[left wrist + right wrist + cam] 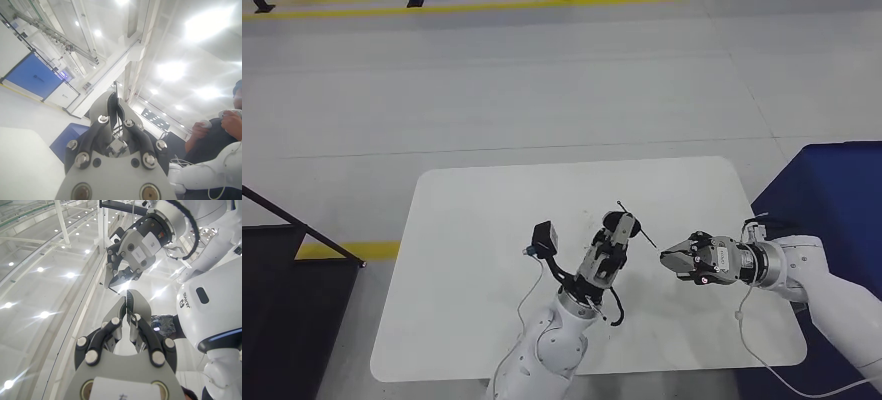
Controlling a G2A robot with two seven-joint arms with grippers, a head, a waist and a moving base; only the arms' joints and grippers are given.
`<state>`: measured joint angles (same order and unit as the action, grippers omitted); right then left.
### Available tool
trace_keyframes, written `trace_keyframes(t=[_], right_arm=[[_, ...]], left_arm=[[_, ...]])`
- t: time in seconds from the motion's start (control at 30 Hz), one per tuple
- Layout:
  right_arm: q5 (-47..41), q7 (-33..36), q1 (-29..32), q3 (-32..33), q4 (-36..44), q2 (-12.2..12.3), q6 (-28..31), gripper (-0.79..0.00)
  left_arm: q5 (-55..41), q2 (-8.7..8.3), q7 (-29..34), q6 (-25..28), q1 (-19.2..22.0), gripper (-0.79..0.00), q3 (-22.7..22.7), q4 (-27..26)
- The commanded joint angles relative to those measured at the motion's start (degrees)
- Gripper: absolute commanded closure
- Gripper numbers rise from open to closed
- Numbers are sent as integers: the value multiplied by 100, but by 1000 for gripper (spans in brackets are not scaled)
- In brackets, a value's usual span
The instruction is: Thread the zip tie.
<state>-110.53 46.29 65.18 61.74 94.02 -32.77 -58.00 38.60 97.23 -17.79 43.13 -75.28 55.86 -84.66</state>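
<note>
A white tabletop (472,260) is seen from above, and both arms are held over it. The left tool (625,228) is raised near the middle of the tabletop. It is clenched on a thin black zip tie (647,238) – the strip is pinched between the two fingers, and both of its ends stick out past them. From the left wrist, the left tool (115,98) is seen pressed tight on the zip tie (115,88), and a short piece of the strip stands up above the fingertips.

The right tool (667,255) is held just beside the left one, at the side where one end of the zip tie points, but no touch is seen. Its fingers are squeezed together at the tips. From the right wrist, the right tool (126,298) is pointed at the left tool (109,284), and the zip tie (113,290) is seen poking out between them – close to the right tool, still apart from it. It cannot be told whether anything is pinched in the right tool.
</note>
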Motion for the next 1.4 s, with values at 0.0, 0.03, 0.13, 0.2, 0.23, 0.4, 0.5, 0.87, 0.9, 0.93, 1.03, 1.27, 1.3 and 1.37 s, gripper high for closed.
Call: trace_keyframes(t=[0.0,0.03,0.13,0.2,0.23,0.4,0.5,0.87,0.9,0.93,1.03,1.27,1.3,1.37], right_arm=[[0,0,0,0,0,0,0,0],[0,0,0,0,0,0,0,0],[0,0,0,0,0,0,0,0],[0,0,0,0,0,0,0,0],[0,0,0,0,0,0,0,0],[0,0,0,0,0,0,0,0],[0,0,0,0,0,0,0,0],[0,0,0,0,0,0,0,0],[0,0,0,0,0,0,0,0],[0,0,0,0,0,0,0,0],[0,0,0,0,0,0,0,0],[0,0,0,0,0,0,0,0],[0,0,0,0,0,0,0,0],[0,0,0,0,0,0,0,0]], left_arm=[[-243,-28,224,224,-59,0,-26,-103],[-333,-44,291,291,-85,0,0,-182],[-435,-80,353,333,-167,0,73,-372],[-521,-89,322,293,-197,0,93,-462],[-513,-93,345,254,-191,0,96,-472],[-423,-104,359,122,-99,0,104,-339],[-369,-109,357,100,-54,0,85,-277],[-289,-124,261,14,4,0,12,-169],[-296,-125,266,10,12,0,-1,-166],[-264,-128,271,5,21,0,-4,-169],[-259,-134,243,21,14,0,-26,-166],[-138,-156,129,59,-36,0,-38,-222],[-133,-159,125,63,-41,0,-43,-220],[-106,-168,146,67,-47,0,-49,-208]])
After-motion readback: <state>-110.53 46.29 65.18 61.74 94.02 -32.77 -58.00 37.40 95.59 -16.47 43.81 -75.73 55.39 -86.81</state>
